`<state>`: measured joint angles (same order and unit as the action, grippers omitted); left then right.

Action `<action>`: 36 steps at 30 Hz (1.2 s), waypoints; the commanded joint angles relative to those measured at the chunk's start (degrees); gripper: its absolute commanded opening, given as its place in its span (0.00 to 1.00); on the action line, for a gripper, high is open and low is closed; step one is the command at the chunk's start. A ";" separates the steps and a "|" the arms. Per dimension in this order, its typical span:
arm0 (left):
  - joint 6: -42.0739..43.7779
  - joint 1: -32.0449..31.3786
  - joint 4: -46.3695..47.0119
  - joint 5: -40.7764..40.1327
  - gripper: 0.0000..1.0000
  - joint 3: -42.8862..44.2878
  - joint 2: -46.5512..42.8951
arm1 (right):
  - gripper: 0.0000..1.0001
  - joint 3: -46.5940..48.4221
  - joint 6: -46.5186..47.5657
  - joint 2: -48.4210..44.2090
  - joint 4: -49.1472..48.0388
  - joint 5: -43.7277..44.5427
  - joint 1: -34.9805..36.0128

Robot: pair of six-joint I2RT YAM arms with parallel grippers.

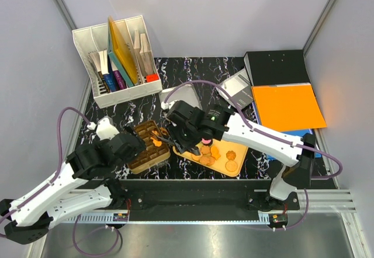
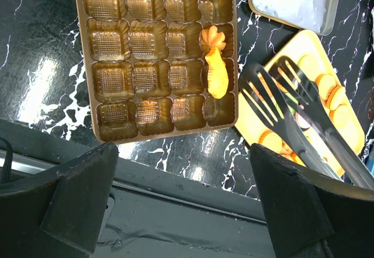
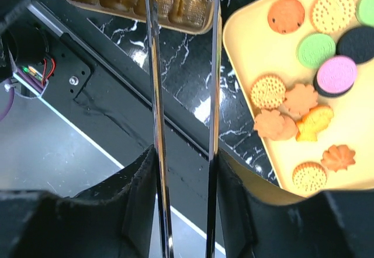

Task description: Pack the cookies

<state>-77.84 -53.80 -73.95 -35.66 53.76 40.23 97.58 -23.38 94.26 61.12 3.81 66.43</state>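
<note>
A brown compartment tray point(image 2: 105, 124) lies on the black marbled table, with one orange fish-shaped cookie point(image 2: 215, 71) resting across cells in its right column. Most of the other cookies point(image 3: 336, 74), round and leaf-shaped, in tan, green, pink and dark, sit on a yellow plate point(image 3: 245, 30) to the tray's right. My right gripper point(image 3: 184, 159) is shut on a pair of metal tongs point(image 3: 156, 94). The tongs' slotted heads point(image 2: 280, 106) stand apart just right of the fish cookie, holding nothing. My left gripper point(image 2: 184, 159) hangs wide open high over the table, at the tray's left side.
A metal tin point(image 2: 295, 1) lies behind the plate. A white file organizer point(image 1: 120, 59) stands at the back left. A black binder point(image 1: 274, 65) and an orange folder point(image 1: 289, 106) lie at the back right. The black front rail point(image 1: 193, 185) runs along the table's near edge.
</note>
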 commanded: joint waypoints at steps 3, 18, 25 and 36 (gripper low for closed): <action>-0.20 0.19 -1.28 -2.31 0.99 0.83 -1.99 | 0.49 4.28 3.77 5.75 -1.53 -0.82 0.36; -1.17 0.19 -3.04 -2.40 0.99 -0.14 -4.45 | 0.43 7.36 5.54 10.51 -1.71 0.32 0.36; -1.43 0.19 -2.86 -2.48 0.99 -0.41 -4.54 | 0.30 6.83 5.62 9.81 -1.09 1.54 0.36; -1.52 0.19 -2.51 -2.05 0.99 -0.58 -4.19 | 0.22 7.01 4.74 7.17 -0.92 4.09 0.36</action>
<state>-78.54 -53.80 -77.08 -35.81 53.74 36.34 102.35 -18.63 104.99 60.73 5.26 66.43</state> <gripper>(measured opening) 0.985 0.328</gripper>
